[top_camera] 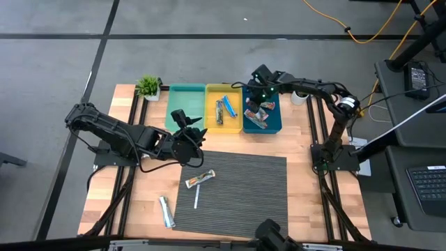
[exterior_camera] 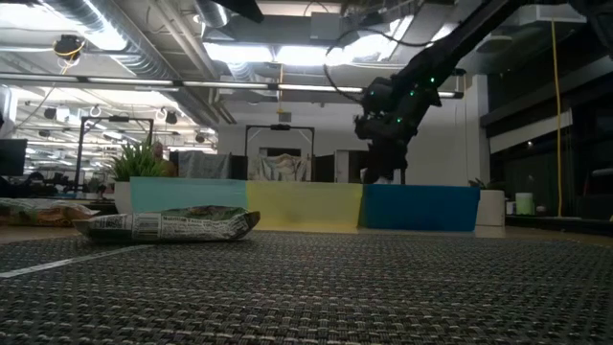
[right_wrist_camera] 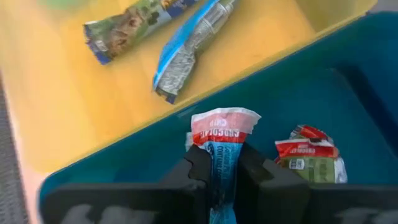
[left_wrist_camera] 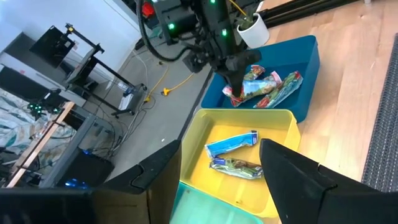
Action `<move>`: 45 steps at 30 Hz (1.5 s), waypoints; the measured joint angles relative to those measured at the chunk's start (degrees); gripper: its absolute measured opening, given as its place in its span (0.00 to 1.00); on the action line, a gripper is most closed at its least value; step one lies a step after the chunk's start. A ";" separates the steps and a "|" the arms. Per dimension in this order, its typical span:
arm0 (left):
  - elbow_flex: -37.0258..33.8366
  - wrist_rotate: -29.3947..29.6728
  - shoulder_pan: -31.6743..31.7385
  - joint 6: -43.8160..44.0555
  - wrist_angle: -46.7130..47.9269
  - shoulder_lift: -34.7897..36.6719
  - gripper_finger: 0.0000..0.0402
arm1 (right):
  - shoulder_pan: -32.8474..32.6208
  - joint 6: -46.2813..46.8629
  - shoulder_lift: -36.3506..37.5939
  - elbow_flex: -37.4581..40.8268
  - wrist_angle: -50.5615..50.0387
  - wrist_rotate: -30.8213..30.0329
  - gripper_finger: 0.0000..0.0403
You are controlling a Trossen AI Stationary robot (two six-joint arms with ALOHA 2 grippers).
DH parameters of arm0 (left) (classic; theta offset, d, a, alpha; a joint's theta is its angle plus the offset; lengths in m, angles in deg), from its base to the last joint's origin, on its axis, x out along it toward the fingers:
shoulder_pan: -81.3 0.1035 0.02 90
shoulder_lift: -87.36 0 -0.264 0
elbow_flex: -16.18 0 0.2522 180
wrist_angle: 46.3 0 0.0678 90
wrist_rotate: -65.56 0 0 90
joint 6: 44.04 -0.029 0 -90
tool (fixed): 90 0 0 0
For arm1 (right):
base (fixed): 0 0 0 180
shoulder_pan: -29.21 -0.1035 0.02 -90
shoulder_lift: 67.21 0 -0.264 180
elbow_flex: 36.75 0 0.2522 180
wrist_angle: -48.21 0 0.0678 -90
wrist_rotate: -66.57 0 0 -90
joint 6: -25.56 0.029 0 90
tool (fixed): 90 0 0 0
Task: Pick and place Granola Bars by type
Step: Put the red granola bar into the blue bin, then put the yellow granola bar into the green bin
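Right gripper [right_wrist_camera: 222,171] fingers pinch red-topped bar [right_wrist_camera: 222,134] above blue bin [right_wrist_camera: 323,74]

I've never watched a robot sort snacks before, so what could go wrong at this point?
The right gripper holds a red-topped bar upright over the blue bin; released there, it might lean on the bars already inside. The left gripper hovers open near the teal bin and might nudge it.

You are looking across the ribbed mat [exterior_camera: 316,287] at a wrapped granola bar [exterior_camera: 168,225] lying on it. Behind it, teal [exterior_camera: 187,195], yellow [exterior_camera: 305,204] and blue [exterior_camera: 421,206] bins are standing side by side, with the right gripper [exterior_camera: 381,172] hanging over the blue one.
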 joint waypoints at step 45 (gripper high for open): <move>0.00 -3.66 0.00 1.28 0.65 0.02 0.52 | -8.37 1.95 37.10 0.65 -9.36 -6.56 0.46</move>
